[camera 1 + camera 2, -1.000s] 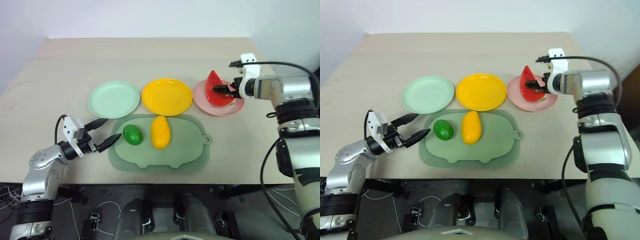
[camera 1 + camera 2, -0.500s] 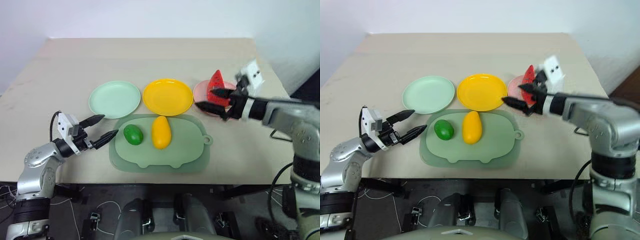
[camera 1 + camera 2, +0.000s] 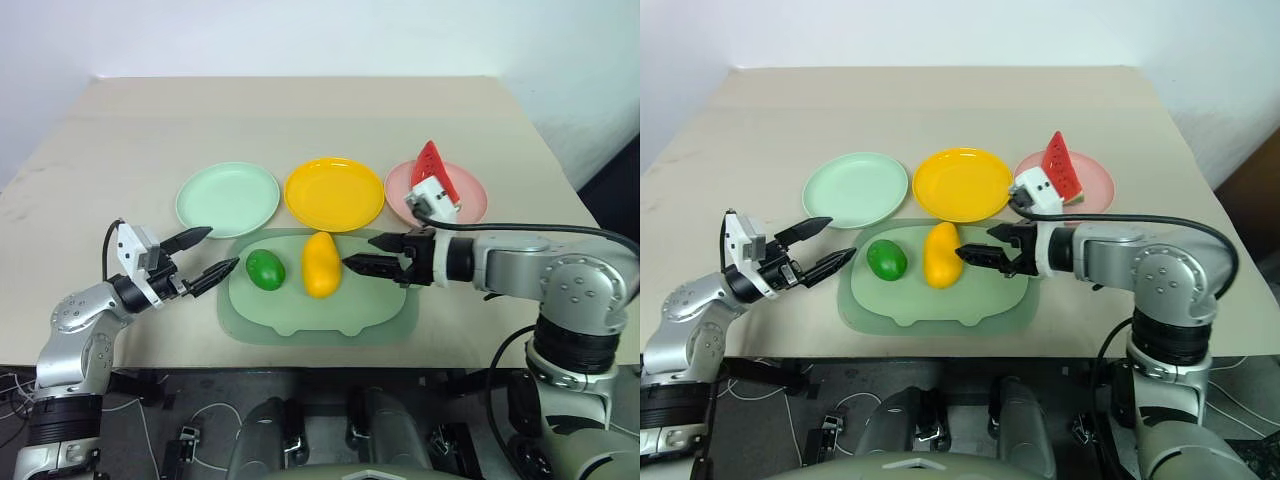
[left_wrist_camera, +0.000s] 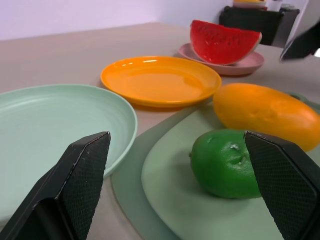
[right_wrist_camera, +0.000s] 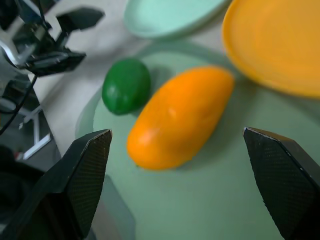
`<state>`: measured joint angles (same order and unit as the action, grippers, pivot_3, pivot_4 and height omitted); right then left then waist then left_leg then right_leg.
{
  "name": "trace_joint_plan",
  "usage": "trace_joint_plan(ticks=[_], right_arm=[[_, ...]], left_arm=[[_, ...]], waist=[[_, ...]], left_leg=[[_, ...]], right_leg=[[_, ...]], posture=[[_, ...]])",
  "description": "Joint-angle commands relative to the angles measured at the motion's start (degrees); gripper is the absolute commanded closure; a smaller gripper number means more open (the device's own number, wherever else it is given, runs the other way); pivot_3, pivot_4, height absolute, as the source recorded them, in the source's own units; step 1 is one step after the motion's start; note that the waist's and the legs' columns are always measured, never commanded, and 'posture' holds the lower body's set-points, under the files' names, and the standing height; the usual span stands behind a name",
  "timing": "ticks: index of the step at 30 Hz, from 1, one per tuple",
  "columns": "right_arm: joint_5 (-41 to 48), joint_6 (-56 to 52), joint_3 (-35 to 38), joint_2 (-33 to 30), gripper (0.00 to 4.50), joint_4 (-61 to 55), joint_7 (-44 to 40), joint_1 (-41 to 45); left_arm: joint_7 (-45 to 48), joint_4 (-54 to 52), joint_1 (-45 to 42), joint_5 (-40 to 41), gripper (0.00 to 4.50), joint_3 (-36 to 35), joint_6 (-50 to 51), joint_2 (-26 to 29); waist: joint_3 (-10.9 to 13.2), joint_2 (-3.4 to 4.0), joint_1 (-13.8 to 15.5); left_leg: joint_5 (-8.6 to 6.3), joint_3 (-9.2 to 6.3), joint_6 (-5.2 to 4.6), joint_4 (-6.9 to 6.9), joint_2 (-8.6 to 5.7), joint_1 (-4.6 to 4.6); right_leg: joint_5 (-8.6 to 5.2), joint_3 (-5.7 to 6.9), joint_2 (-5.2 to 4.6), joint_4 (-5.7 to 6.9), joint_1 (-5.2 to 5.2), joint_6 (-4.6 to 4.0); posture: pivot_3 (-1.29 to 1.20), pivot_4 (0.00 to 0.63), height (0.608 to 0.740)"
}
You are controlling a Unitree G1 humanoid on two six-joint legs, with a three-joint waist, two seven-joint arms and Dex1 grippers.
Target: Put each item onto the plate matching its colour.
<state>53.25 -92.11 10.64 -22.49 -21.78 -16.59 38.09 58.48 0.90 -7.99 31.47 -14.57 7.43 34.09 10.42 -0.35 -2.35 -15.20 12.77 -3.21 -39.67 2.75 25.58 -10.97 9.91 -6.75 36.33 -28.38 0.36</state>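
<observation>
Left eye view: watermelon wedge (image 3: 437,178) sits on the pink plate (image 3: 470,200). Yellow plate (image 3: 334,193) and mint green plate (image 3: 228,198) carry nothing. Mango (image 3: 321,263) and green fruit (image 3: 265,270) lie side by side on the pale green tray (image 3: 380,310), which rests on the table (image 3: 300,110). Right gripper (image 3: 367,254) has its jaws spread, nothing between them, tips just beside the mango's right flank. Left gripper (image 3: 208,254) is likewise spread and empty, off the tray's left edge, aimed at the green fruit.

Right eye view: same layout. The mango's long axis runs toward the yellow plate and back; the right gripper comes at it broadside, across that axis. Right arm is clearly the nearer one to the mango; left arm is nearer the green fruit.

Left wrist view: green fruit lies ahead between the parted fingers (image 4: 82,172), mango behind it, well short of contact.

Right wrist view: mango is centred between the wide fingers (image 5: 85,170), not yet enclosed.

Judgement: next move is likely a short advance, then closing across the mango's narrow width.
</observation>
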Motion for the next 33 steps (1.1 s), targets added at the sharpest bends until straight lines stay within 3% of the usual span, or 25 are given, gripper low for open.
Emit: trace_joint_plan(ticks=[1, 6, 15, 26, 31, 33], right_arm=[[1.5, -0.4, -1.8, 1.4, 0.05, 4.4, 4.2, 2.4], [0.4, -0.4, -3.1, 6.7, 0.05, 12.5, 9.6, 6.3], [4.4, -0.4, -1.9, 10.5, 0.05, 20.9, 16.5, 11.6], [8.6, -0.4, -10.8, 8.5, 0.05, 25.9, 23.4, 14.1], [7.1, -0.4, -18.3, 5.4, 0.05, 23.1, 23.4, 14.2], [5.6, -0.4, -18.9, 5.4, 0.43, 21.7, 22.9, 13.8]], left_arm=[[0.8, -3.0, 0.1, 1.3, 0.00, -0.4, 0.3, 0.5], [2.8, -5.6, 1.2, 4.1, 0.00, -1.0, 4.1, 2.3], [4.8, -6.9, 1.2, 3.4, 0.00, -1.0, 4.0, 4.6], [4.5, -6.1, 1.2, 2.1, 0.00, -1.1, 2.6, 4.5], [3.3, -6.8, 1.2, 2.4, 0.00, -1.0, 3.0, 4.0], [2.7, -7.1, 0.8, 2.9, 0.00, -1.0, 3.4, 3.9]], waist=[[0.0, 0.00, 0.0], [0.0, 0.00, -0.3], [0.0, 0.02, -0.2], [0.0, 0.02, -0.2], [0.0, 0.02, -0.1], [0.0, 0.01, -0.1]], left_leg=[[0.00, 0.00, 0.01, 0.00, 0.00, 0.01], [0.02, 0.03, 0.02, 0.04, 0.00, 0.01], [0.06, 0.05, 0.11, 0.14, -0.01, -0.02], [0.10, 0.07, 0.17, 0.24, 0.00, -0.06], [0.10, 0.08, 0.17, 0.24, -0.01, -0.08], [0.10, 0.07, 0.17, 0.24, -0.01, -0.09]], right_leg=[[0.00, 0.00, 0.00, 0.00, -0.01, 0.00], [0.07, 0.00, 0.03, 0.03, -0.04, 0.12], [0.10, -0.01, 0.05, 0.04, -0.06, 0.17], [0.10, -0.02, 0.07, 0.04, -0.08, 0.18], [0.10, -0.02, 0.06, 0.03, -0.06, 0.18], [0.10, -0.02, 0.05, 0.02, -0.05, 0.18]], posture=[[0.00, 0.150, 0.696], [0.00, 0.150, 0.696], [0.00, 0.150, 0.696], [0.00, 0.150, 0.696], [0.00, 0.150, 0.696], [0.00, 0.150, 0.696]])
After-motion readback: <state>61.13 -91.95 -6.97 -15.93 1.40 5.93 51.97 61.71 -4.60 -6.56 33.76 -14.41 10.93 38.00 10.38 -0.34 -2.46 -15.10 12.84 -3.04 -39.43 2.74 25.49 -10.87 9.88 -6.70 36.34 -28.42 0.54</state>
